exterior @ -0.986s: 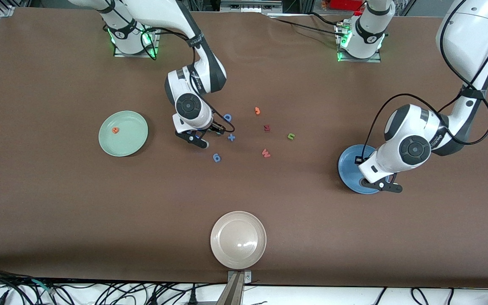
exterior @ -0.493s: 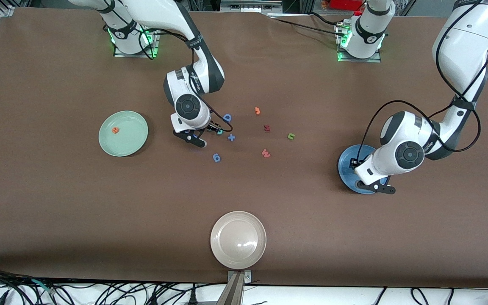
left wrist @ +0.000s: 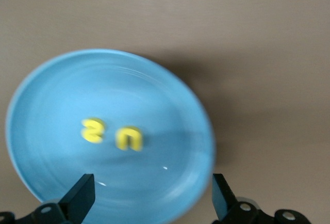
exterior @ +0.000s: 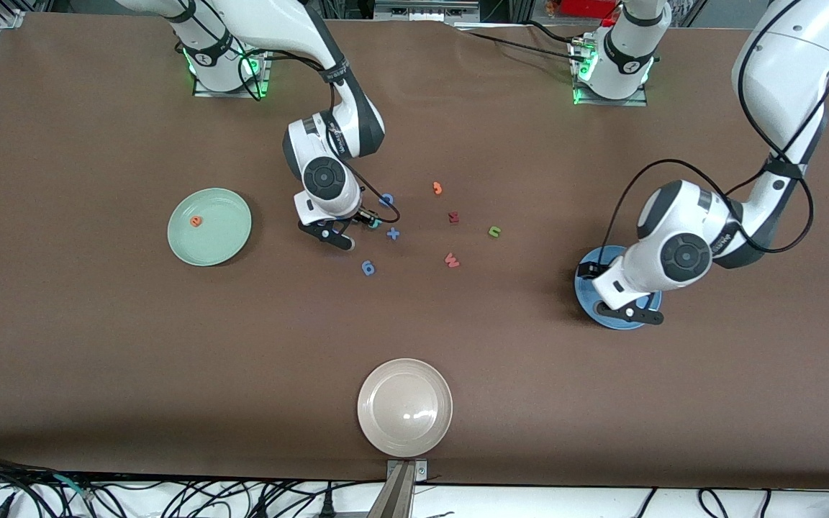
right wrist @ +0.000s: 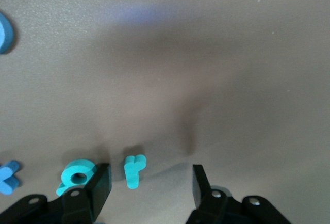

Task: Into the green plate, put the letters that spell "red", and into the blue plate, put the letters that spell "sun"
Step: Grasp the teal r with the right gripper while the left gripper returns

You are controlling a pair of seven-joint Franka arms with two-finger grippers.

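Note:
The blue plate (left wrist: 170, 105) holds a yellow "s" (left wrist: 93, 130) and a yellow "u" (left wrist: 129, 138). My left gripper (left wrist: 149, 198) hangs open just above this plate (exterior: 583, 288) with nothing between its fingers. The dark green "n" (exterior: 494, 231) lies on the table mid-way between the arms. My right gripper (right wrist: 150, 185) is open and low at the table, with the teal "r" (right wrist: 134, 170) lying between its fingers. The teal "d" (right wrist: 77, 175) lies just outside one finger (right wrist: 100, 188). The green plate (exterior: 224, 244) holds the orange "e" (exterior: 196, 221).
Beside the right gripper (exterior: 350, 229) lie a blue D (exterior: 386, 199), a blue plus (exterior: 393, 233) and a blue 6 (exterior: 368, 268). An orange piece (exterior: 437, 188), a dark red letter (exterior: 453, 216) and a red W (exterior: 451, 260) are scattered nearby. A cream plate (exterior: 404, 407) sits at the near edge.
My left hand has slid over the blue plate toward the right arm's end. My right hand has shifted a little over the teal letters.

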